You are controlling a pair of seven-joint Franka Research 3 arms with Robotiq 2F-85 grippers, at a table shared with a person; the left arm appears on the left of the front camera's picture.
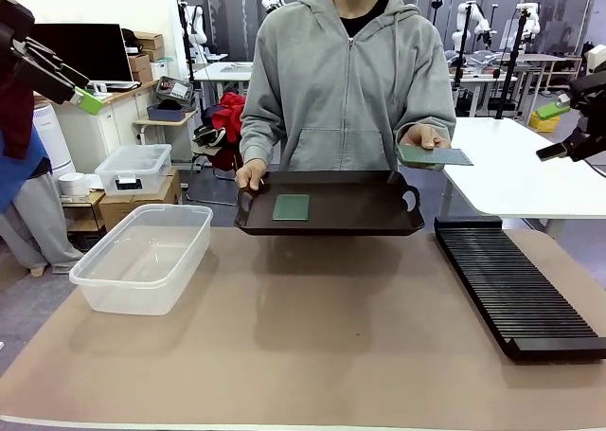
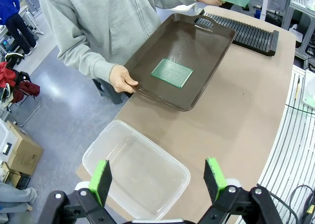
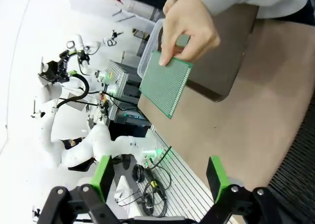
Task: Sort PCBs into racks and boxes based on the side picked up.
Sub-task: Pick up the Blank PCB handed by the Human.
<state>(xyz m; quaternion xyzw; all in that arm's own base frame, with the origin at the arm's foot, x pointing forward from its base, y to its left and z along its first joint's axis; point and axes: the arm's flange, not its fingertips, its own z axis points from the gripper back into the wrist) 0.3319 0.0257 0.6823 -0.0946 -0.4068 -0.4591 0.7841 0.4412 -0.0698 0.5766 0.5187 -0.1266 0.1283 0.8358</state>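
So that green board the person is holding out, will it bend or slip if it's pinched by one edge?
Probably stiff: the PCB juts flat from the person's hand, held by one edge, without sagging. Likely light, since a loose one-handed pinch carries it. Being thin, it could pivot in a narrow pinch, so grip it squarely.

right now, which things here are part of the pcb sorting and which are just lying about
Job: brown tray; resting PCB; held PCB; black rack; clear tub.
Lying about: small lidded bin; monitor; cardboard boxes.
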